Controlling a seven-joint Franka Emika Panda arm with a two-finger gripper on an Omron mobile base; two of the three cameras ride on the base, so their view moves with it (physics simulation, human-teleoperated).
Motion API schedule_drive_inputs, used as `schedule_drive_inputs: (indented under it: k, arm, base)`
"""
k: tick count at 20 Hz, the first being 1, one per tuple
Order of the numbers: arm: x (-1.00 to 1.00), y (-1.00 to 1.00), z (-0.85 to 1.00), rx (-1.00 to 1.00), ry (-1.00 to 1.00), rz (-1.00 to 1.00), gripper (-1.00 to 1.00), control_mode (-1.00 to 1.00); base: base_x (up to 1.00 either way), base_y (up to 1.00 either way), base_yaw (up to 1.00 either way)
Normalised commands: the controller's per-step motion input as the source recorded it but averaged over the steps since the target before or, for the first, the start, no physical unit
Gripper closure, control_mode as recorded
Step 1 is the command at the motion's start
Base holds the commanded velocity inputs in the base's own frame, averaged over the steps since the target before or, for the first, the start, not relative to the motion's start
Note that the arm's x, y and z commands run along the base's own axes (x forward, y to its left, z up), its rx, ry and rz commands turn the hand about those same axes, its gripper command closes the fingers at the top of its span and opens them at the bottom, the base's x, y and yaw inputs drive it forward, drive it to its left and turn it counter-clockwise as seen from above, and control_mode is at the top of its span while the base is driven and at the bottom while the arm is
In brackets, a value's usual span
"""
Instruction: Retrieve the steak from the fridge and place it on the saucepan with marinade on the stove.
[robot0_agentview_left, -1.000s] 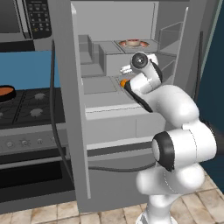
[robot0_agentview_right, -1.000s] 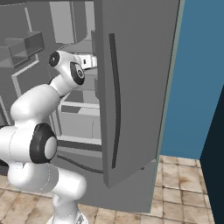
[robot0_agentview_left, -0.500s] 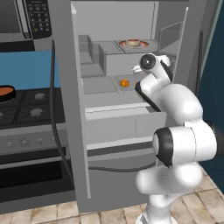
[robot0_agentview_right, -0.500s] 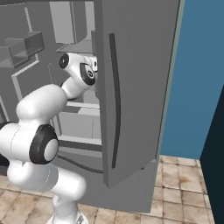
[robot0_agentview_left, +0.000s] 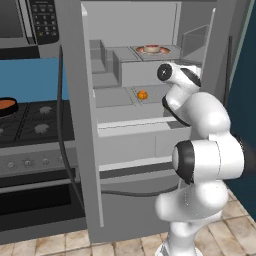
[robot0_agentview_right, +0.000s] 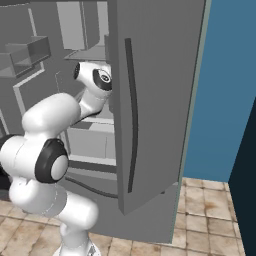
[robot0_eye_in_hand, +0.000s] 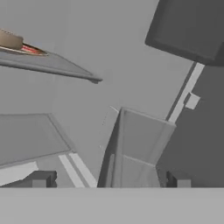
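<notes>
End effector (robot0_eye_in_hand: 108, 180): fingertips set wide apart, empty, inside the fridge (robot0_agentview_left: 150, 125).
Steak (robot0_agentview_left: 152, 49): on a plate on the upper shelf; upper left in the hand view.
Change: arm has swung right, uncovering the orange ball (robot0_agentview_left: 142, 94).
Left base view: saucepan (robot0_agentview_left: 7, 105) on the stove (robot0_agentview_left: 40, 120).

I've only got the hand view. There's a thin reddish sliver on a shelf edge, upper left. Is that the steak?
Observer: No, that's the plate; the steak is the thick tan piece on it. In the left base view the steak lies on a plate on the upper shelf of the fridge.
Operator: Anything else on the shelves?
Observer: A small orange ball, one shelf lower.
Operator: And the pan?
Observer: The saucepan sits on the stove, left of the fridge.
</notes>
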Motion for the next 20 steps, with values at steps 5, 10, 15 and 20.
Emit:
schedule_drive_inputs:
  k: [5,10,15,20]
  arm:
    - [-0.29,-0.68,-0.08,0.00,0.00,-0.38,-1.00,-1.00]
    - [-0.48,-0.67,-0.02,0.00,0.00,-0.45,-1.00,-1.00]
    - [-0.55,-0.77,-0.01,0.00,0.00,-0.47,-1.00,-1.00]
    - [-0.60,-0.99,-0.12,0.00,0.00,-0.39,-1.00,-1.00]
  base:
    - [0.00,0.00,0.00]
    - [0.00,0.00,0.00]
    - [0.00,0.00,0.00]
    - [0.00,0.00,0.00]
